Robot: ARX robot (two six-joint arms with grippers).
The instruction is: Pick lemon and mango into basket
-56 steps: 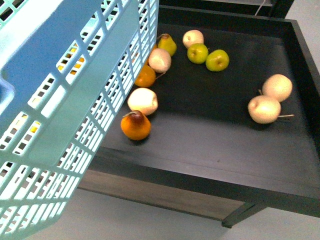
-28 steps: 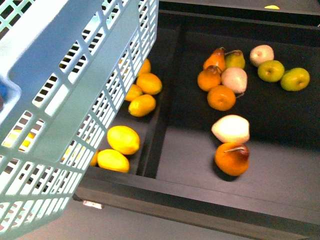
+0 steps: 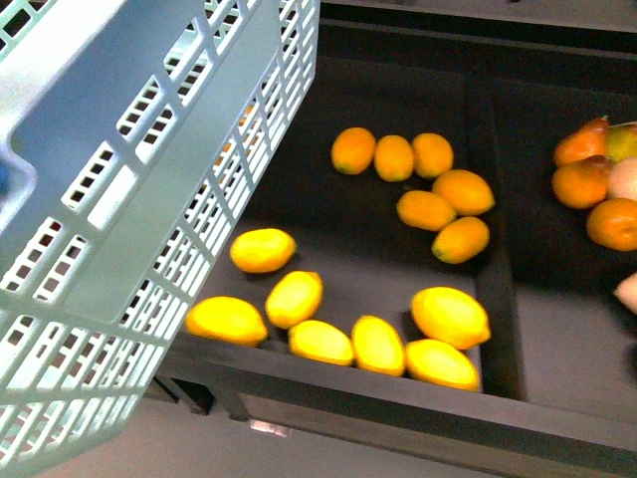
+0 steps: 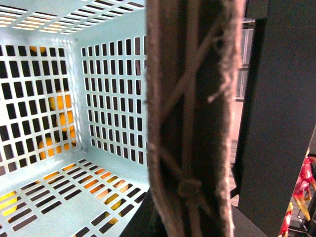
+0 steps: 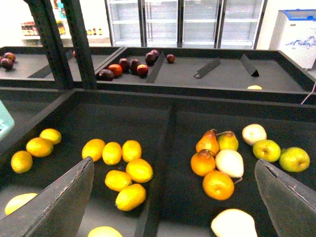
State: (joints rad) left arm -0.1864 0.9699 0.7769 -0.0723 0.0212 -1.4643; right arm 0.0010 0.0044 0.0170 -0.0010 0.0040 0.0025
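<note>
We find the basket (image 3: 149, 199) the largest item in view. It hangs tilted at the robot's left, clear of the tray, and the part of its floor shown in the left wrist view carries no fruit. Its brown handle (image 4: 192, 123) fills that view close to the lens. The left gripper cannot be made out there, so we cannot tell how its jaws stand, though we judge that it carries the basket by this handle.

The black tray (image 3: 398, 403) lies below, split by a divider (image 3: 495, 259). The pears and oranges (image 3: 587, 189) in the compartment to the right are of no concern.

The right gripper (image 5: 173, 163) hovers above the tray, fingers spread wide with nothing between them.

One lemon (image 3: 263, 250) lies apart from its kind, near the basket wall. The other lemons sit in a row along the near rim, several touching. One mango (image 3: 461, 239) lies just beside the divider, at the near end of a cluster further back.

Assessment: neither fruit is loaded, and the step in hand is the first pick. We recommend choosing a fruit with free space on both sides, descending from directly above and closing across its short axis at the middle. Smooth rounded skin is likely to slip from an end grip. Fruit against the divider or its neighbours leaves no room for a finger and risks scattering the row.
</note>
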